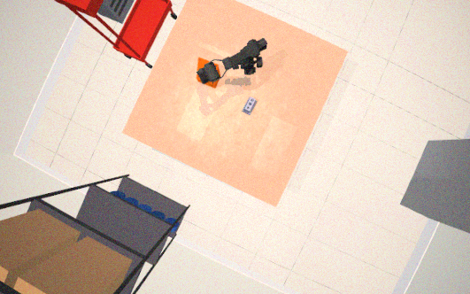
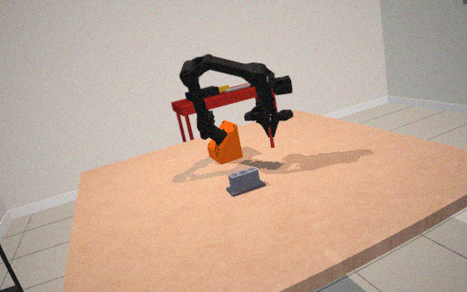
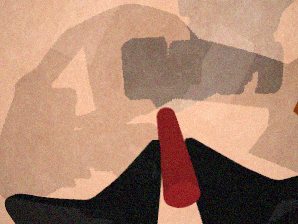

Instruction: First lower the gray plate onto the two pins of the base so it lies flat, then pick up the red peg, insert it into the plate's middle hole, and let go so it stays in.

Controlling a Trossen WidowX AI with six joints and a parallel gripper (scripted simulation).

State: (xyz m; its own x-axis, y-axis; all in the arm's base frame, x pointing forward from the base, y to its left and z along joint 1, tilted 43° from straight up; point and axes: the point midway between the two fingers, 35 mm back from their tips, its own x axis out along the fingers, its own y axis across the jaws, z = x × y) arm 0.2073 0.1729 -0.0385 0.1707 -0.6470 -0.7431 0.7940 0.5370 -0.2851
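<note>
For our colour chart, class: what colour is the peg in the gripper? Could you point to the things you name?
The peg (image 2: 272, 140) (image 3: 175, 155) is red, showing best in the wrist view.

Top: high overhead; exterior: raised, oblique; both share tabletop
</note>
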